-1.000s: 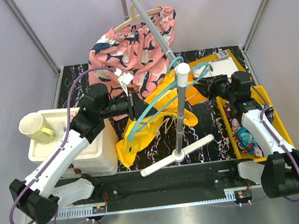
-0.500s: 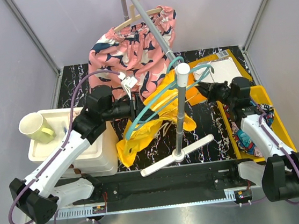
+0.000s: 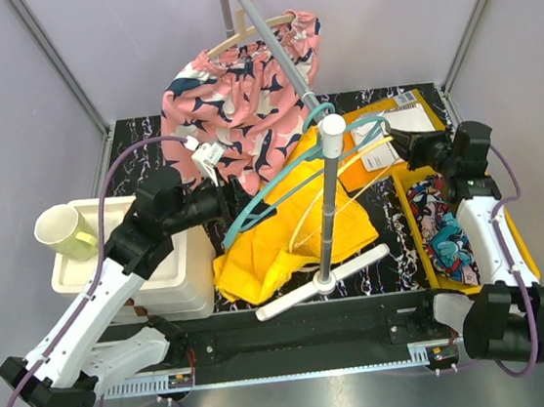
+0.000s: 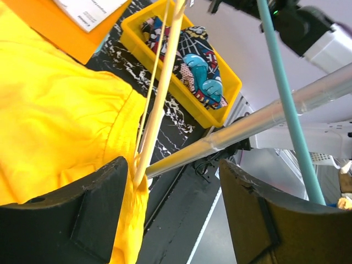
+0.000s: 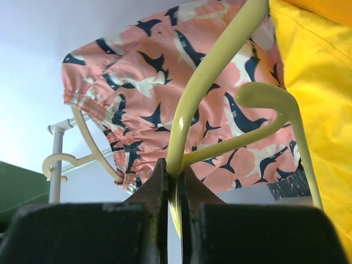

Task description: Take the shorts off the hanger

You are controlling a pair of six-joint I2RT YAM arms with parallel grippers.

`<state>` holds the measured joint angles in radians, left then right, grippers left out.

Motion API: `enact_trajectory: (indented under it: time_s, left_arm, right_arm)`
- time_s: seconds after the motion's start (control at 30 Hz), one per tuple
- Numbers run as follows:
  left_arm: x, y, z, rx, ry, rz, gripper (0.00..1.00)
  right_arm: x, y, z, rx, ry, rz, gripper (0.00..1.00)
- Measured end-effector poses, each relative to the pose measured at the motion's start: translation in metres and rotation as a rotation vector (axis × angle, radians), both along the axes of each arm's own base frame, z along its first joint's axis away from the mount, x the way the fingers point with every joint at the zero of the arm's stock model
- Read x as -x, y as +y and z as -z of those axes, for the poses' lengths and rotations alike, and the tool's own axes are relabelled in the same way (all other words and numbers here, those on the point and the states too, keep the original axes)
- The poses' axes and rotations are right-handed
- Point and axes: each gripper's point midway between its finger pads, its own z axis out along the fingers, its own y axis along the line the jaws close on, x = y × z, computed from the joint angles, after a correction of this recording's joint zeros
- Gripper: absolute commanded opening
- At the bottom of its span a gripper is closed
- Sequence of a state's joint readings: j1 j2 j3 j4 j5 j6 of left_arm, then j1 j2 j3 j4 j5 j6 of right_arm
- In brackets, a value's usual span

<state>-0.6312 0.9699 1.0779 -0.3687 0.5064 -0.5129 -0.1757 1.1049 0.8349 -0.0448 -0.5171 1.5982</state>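
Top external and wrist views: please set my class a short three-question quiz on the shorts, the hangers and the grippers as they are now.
1. True or false: the right gripper is shut on the pale yellow hanger.
2. Pick one: the comic-print shorts lie A) in the yellow bin, B) in a drawer, C) on a chair.
3. Fill the gap: the left gripper, next to the yellow shorts, is ____ (open or shut).

Key: 1 true; 2 A; 3 open.
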Motion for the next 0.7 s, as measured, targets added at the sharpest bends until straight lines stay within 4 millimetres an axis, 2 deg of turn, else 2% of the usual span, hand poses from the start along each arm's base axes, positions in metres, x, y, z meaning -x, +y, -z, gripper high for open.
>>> enact_trajectory:
  time_s: [0.2, 0.43, 0.53, 0.7]
  left_arm:
    - [0.0, 0.009, 0.004, -0.027, 0.0, -0.045, 0.72]
    - [0.006, 0.021, 0.0, -0.036, -0.027, -0.074, 0.72]
    - [0.008, 0.026, 0.003, -0.057, -0.031, -0.087, 0.74]
    - [0.006, 0.034, 0.006, -0.082, -0.035, -0.125, 0.77]
  right_arm:
    - [-0.021, -0.02, -0.04, 0.085, -0.061, 0.009, 0.0]
    - [-0.035, -0.071, -0.103, 0.268, -0.137, 0.155, 0.0]
    - [-0.039, -0.086, -0.125, 0.302, -0.169, 0.191, 0.0]
    - [-0.051, -0.089, -0.145, 0.281, -0.192, 0.175, 0.0]
